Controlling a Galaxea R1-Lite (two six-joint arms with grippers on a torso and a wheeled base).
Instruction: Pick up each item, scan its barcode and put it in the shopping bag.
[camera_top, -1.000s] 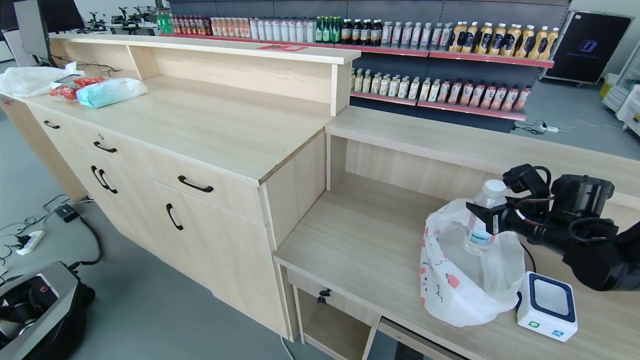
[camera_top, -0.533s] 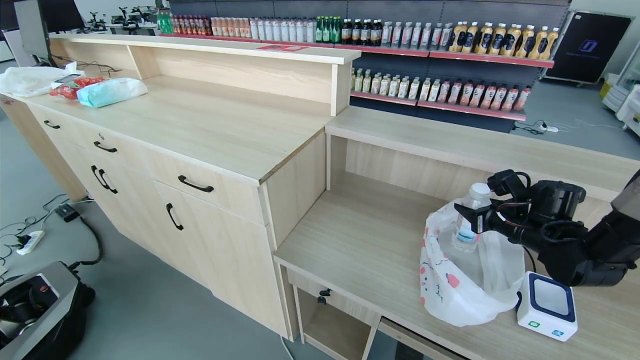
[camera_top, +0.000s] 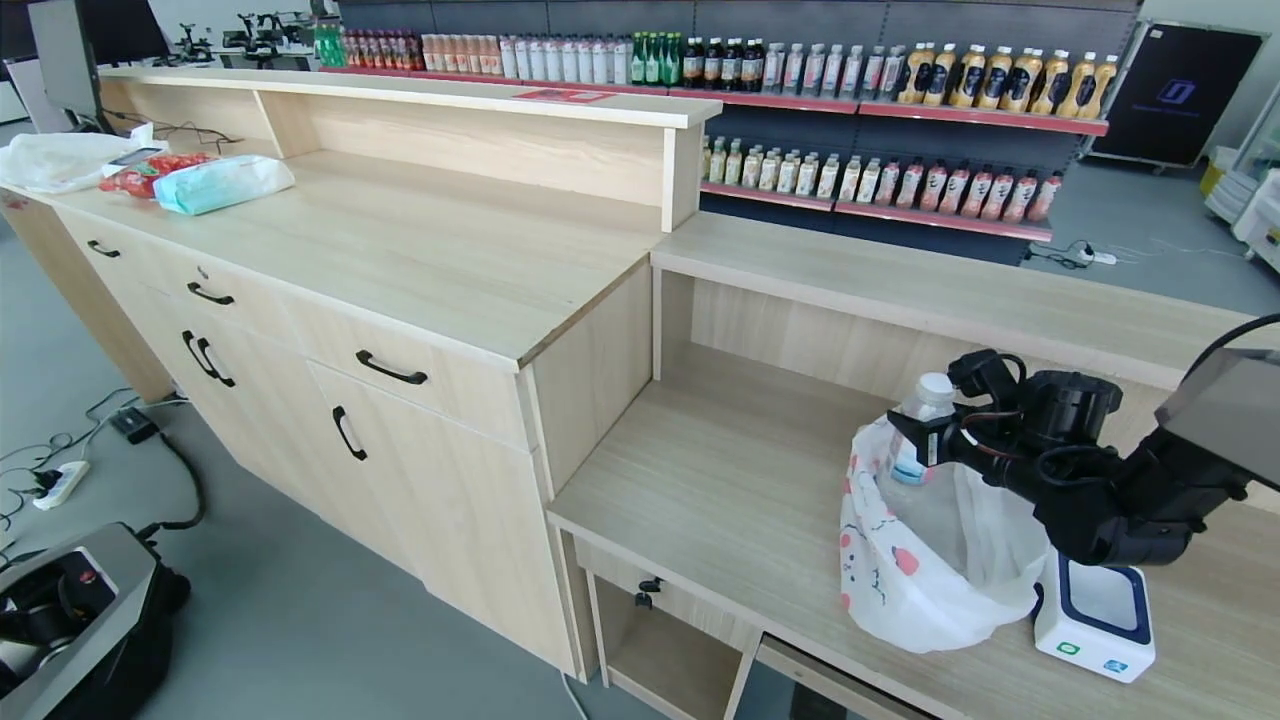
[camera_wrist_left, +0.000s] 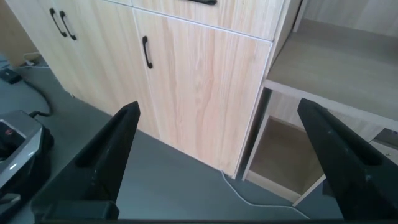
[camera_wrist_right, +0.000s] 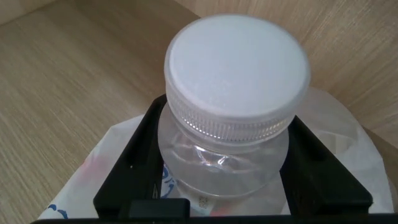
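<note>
The right gripper is seen closed on a water bottle, with 1 black finger pressed against each side of the body just under the neck. The bottle is made of clear plastic, is topped by a white ribbed cap and is held upright. A blue and white label band is wrapped round it, but its print cannot be read.

Directly beneath the gripper, the open mouth of the shopping bag is found; the bag is white with red and dark markings, and the bottle's lower end is inside it, below its rim. Just beside the bag, below the right arm, a white scanner with a dark-framed window is set on the low wooden counter.

The left gripper is held wide open, nothing being gripped, above grey floor in front of the cabinet doors.
</note>
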